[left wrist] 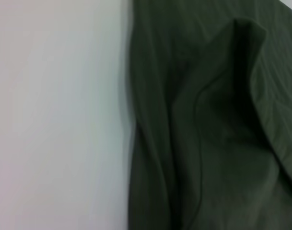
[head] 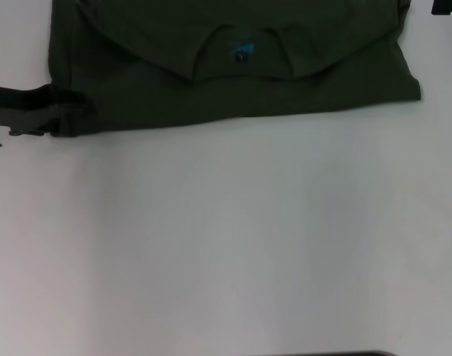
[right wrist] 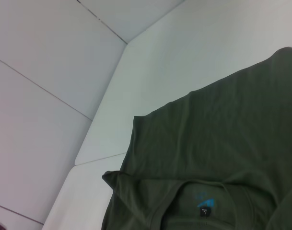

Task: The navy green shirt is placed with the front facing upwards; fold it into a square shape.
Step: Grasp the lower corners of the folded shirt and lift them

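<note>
The navy green shirt (head: 233,93) lies along the far part of the white table, its collar with blue print and black tag (head: 242,52) turned toward me and a curved layer of cloth lying over it. My left gripper (head: 56,113) is at the shirt's near-left corner, touching the edge of the cloth. The left wrist view shows the shirt (left wrist: 208,134) close up, with a raised fold beside bare table. Only a dark bit of my right gripper (head: 448,6) shows at the far right, beyond the shirt's right side. The right wrist view looks down on the shirt (right wrist: 217,158) and its collar tag (right wrist: 204,209).
The white table (head: 226,245) stretches wide between the shirt and its near edge. In the right wrist view, the table's far corner (right wrist: 129,43) meets pale wall panels.
</note>
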`<action>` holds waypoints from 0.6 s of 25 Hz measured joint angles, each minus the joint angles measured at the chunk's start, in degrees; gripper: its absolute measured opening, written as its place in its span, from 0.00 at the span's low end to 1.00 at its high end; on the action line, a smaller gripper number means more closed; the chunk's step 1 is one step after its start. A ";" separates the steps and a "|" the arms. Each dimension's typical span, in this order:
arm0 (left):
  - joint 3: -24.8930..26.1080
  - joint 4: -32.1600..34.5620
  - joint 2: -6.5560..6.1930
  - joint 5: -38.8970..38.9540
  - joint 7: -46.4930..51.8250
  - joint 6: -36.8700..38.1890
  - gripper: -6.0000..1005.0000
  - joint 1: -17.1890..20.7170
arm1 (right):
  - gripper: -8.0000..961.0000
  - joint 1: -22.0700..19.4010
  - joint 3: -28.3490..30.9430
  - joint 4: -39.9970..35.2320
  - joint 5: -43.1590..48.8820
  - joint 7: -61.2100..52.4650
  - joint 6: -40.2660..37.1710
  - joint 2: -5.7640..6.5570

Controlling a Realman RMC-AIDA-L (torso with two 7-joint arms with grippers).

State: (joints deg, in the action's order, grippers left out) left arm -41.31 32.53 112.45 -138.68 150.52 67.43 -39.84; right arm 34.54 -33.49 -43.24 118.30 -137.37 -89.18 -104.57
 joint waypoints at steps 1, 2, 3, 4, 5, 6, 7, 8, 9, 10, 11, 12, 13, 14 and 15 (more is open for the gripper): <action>0.00 0.00 0.08 -0.06 0.00 -0.04 0.74 -0.09 | 0.85 0.00 0.00 0.00 0.00 0.00 0.00 0.00; 0.00 -0.03 0.20 -0.18 0.00 -0.12 0.74 -0.22 | 0.85 0.00 0.00 0.00 0.00 0.00 0.01 0.00; 0.00 -0.07 0.37 -0.23 -0.03 -0.24 0.74 -0.43 | 0.85 -0.02 0.00 0.00 0.00 0.00 0.01 0.00; -0.04 -0.10 0.51 -0.26 -0.05 -0.26 0.74 -0.55 | 0.85 -0.06 0.00 0.00 0.00 0.00 0.03 0.00; -0.11 -0.10 0.64 -0.34 -0.05 -0.32 0.74 -0.67 | 0.85 -0.13 0.00 0.01 0.00 0.00 0.04 0.00; -0.31 -0.10 0.72 -0.41 -0.03 -0.37 0.74 -0.78 | 0.85 -0.20 0.00 0.02 0.00 0.00 0.04 0.00; -0.42 -0.10 0.75 -0.47 0.00 -0.42 0.73 -0.83 | 0.85 -0.29 0.00 0.03 0.00 0.00 0.05 0.00; -0.58 -0.10 0.75 -0.56 0.13 -0.46 0.73 -0.91 | 0.85 -0.36 0.00 0.03 0.00 0.00 0.05 0.00; -0.72 -0.10 0.75 -0.66 0.30 -0.50 0.73 -0.96 | 0.85 -0.44 0.00 0.04 0.00 0.00 0.06 0.00; -0.78 -0.10 0.75 -0.74 0.57 -0.53 0.73 -1.03 | 0.85 -0.49 0.01 0.05 0.00 0.00 0.06 0.00; -0.81 -0.10 0.74 -1.09 1.28 -0.52 0.73 -1.17 | 0.85 -0.52 0.02 0.06 0.00 0.00 0.04 0.00; -0.92 -0.10 0.70 -1.48 1.94 -0.42 0.73 -1.31 | 0.85 -0.55 0.04 0.09 0.00 0.00 -0.01 0.00; -1.12 -0.10 0.60 -2.01 2.71 -0.22 0.73 -1.54 | 0.85 -0.58 0.06 0.11 0.00 0.00 -0.05 0.00; -1.47 -0.05 0.46 -2.54 3.25 0.17 0.73 -1.78 | 0.85 -0.60 0.07 0.15 0.00 0.00 -0.08 0.00; -1.94 0.13 0.30 -2.96 3.58 0.69 0.73 -2.06 | 0.85 -0.60 0.08 0.19 0.00 0.00 -0.08 0.00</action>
State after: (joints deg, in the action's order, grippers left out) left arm -43.25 32.65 112.75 -141.63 154.10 68.11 -41.89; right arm 33.94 -33.41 -43.05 118.30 -137.37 -89.26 -104.58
